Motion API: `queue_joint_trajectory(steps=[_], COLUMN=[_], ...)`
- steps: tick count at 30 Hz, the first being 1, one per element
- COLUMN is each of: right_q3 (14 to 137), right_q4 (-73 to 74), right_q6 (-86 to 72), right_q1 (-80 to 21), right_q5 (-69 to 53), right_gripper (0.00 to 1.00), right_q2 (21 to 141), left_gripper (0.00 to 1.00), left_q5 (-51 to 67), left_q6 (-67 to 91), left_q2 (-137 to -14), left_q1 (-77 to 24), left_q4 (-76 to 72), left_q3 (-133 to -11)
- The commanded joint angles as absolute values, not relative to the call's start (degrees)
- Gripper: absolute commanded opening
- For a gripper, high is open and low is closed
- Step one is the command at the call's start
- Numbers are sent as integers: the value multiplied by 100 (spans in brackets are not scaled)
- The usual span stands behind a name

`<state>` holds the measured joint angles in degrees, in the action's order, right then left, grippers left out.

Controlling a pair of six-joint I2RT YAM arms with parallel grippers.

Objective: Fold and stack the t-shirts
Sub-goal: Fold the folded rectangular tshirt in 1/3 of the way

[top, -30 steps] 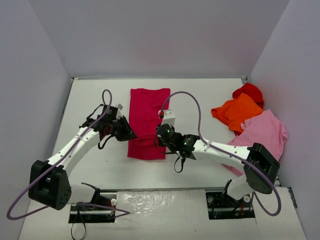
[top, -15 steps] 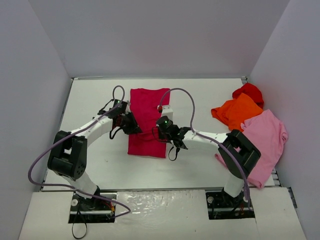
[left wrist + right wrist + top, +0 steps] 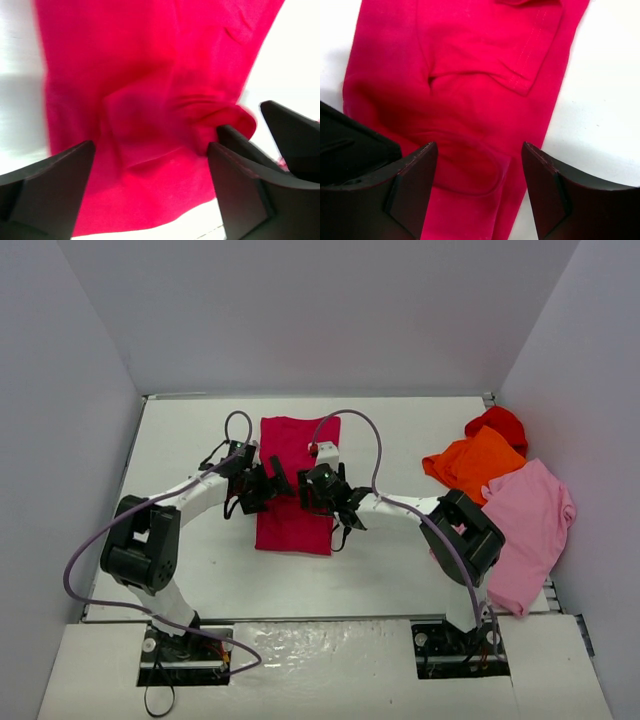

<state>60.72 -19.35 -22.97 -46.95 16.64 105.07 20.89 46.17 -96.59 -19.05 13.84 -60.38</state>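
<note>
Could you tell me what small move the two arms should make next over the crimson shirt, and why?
Probably lift both tools straight up. The left tool and right tool stand open low over the crimson shirt, gripping nothing, and the folded cloth lies bunched between them; sideways travel might drag it.

Plain crimson t-shirt (image 3: 295,440) on the white tabletop (image 3: 400,430); toward 3 o'clock, an orange t-shirt (image 3: 475,462), a bright red t-shirt (image 3: 498,423) and a light pink t-shirt (image 3: 535,510), all unpatterned.
</note>
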Motion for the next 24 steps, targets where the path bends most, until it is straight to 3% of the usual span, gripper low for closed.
queue_joint_trajectory(steps=[1, 4, 5, 14, 24], right_q3=[6345, 6381, 6368, 6040, 6436], right_q4=[-2042, -1634, -1534, -1413, -1824], right_q6=[-2189, -2206, -2225, -2564, -2207], right_q1=[-4833, -5163, -5194, -5361, -5096], right_q5=[1898, 2063, 2108, 1872, 1712], right_gripper=[60, 11, 2, 0, 0], right_q2=[10004, 9800, 9757, 9900, 10771], left_gripper=[97, 97, 97, 97, 97], left_q5=[1548, 1492, 1473, 1556, 1786], left_q6=[4299, 4264, 4256, 4525, 4572], left_q2=[-8950, -8565, -8454, -7296, -7232], left_q1=[-1872, -1872, -1872, -1872, -1872], left_q4=[1415, 1444, 1469, 1694, 1758], left_q3=[-6100, -5965, -5912, -5084, -4730])
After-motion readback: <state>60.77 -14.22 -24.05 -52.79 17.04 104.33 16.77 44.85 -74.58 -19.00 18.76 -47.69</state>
